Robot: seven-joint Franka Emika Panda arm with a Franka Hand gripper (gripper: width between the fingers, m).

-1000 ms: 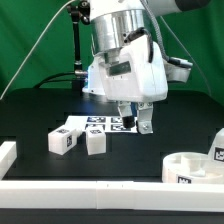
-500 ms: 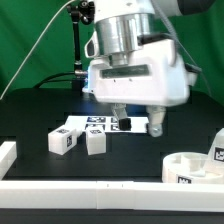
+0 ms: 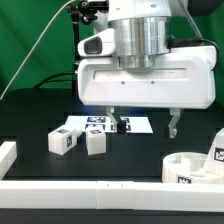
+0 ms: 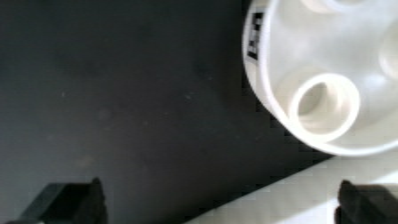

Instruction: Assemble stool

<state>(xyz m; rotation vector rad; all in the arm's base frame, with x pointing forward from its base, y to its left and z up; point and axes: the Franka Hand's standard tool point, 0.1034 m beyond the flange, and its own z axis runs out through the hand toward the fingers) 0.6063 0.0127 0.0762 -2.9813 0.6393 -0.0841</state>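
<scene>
The jaws stand wide apart and hold nothing. In the exterior view both fingers (image 3: 115,122) hang above the bench (image 3: 40,115), clear of its black surface, near the middle of it.

The seat disc (image 3: 188,166) lies flat at the bench's front corner on the exterior view's right, just behind the white border rail (image 3: 80,190) that runs along the front edge. Two loose legs (image 3: 62,141) lie side by side toward the front edge on the exterior view's left, just in front of the marker board (image 3: 100,124). Another tagged white piece shows at the frame's edge by the seat. Whether it sits in the disc or behind it, I cannot tell.

In the wrist view the seat disc (image 4: 356,60) fills one side of the picture, with one round socket (image 4: 326,105) plainly open. The dark fingertips (image 4: 71,200) straddle bare bench, so the disc lies beside the span of the jaws and not between them.

No leg appears fitted in the socket that shows, so the assembly looks to be at its start. I judge the step in hand to be the approach to a loose leg for a first grasp. The next move calls for shifting toward the loose legs until one lies between the fingers. Then comes a straight descent and a firm close on that leg, keeping clear of the other just beside it.
</scene>
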